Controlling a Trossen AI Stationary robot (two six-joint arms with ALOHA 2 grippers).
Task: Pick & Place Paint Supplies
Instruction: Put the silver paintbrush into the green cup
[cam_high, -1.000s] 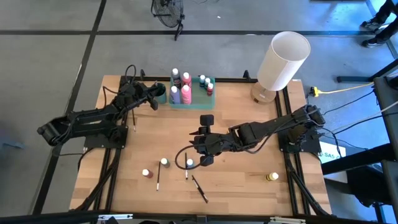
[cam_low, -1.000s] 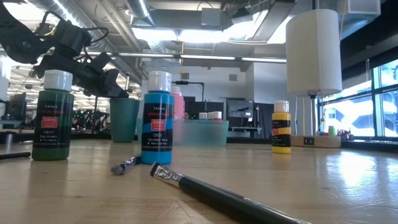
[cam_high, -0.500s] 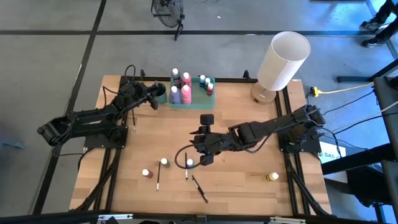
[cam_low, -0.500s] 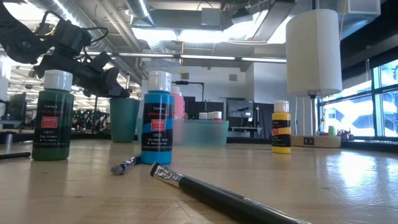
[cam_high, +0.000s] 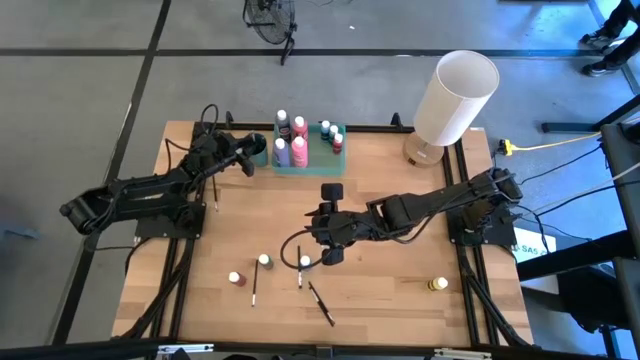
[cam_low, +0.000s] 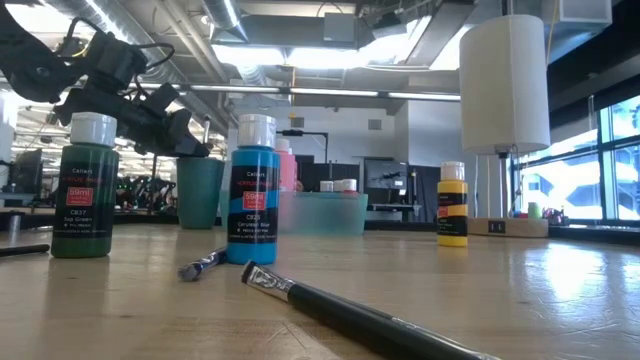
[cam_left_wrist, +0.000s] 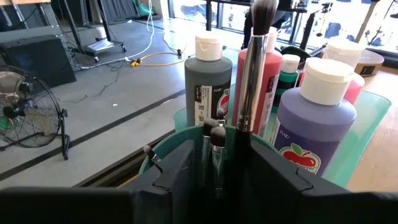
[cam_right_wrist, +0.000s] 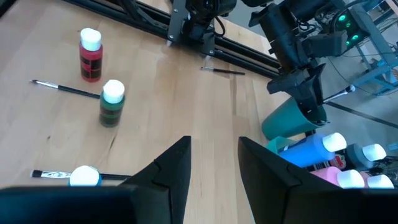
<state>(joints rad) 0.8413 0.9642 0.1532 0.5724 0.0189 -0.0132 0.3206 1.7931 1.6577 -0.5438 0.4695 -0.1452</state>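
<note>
1. The left gripper (cam_high: 250, 155) hovered over a teal cup (cam_high: 257, 149) near the far edge of the desk (cam_high: 400, 290), just beside the green tray (cam_high: 309, 163).
2. In the left wrist view its fingers (cam_left_wrist: 177, 177) stood apart on either side of a thick dark paintbrush (cam_left_wrist: 252, 68) that stood upright in the cup; whether they still touched the brush could not be told. Several thinner brushes (cam_left_wrist: 211, 155) stood in the cup with it.
3. The tray held paint bottles: a grey one (cam_left_wrist: 208, 81), a purple one (cam_left_wrist: 311, 124), pink ones (cam_high: 299, 140) and smaller ones (cam_high: 331, 135).
4. The right gripper (cam_high: 325, 238) hung above the middle of the desk, its fingers (cam_right_wrist: 171, 171) apart and holding nothing.
5. Just beside it, towards the near edge, stood a blue bottle (cam_high: 305, 262), with a green bottle (cam_high: 264, 260) and a red bottle (cam_high: 234, 278) further to the left.
6. Thin paintbrushes (cam_high: 321, 303) lay flat on the desk around those bottles.
7. A yellow bottle (cam_high: 438, 284) stood near the near right corner.
8. A white lamp (cam_high: 453, 98) stood at the far right corner.
</note>
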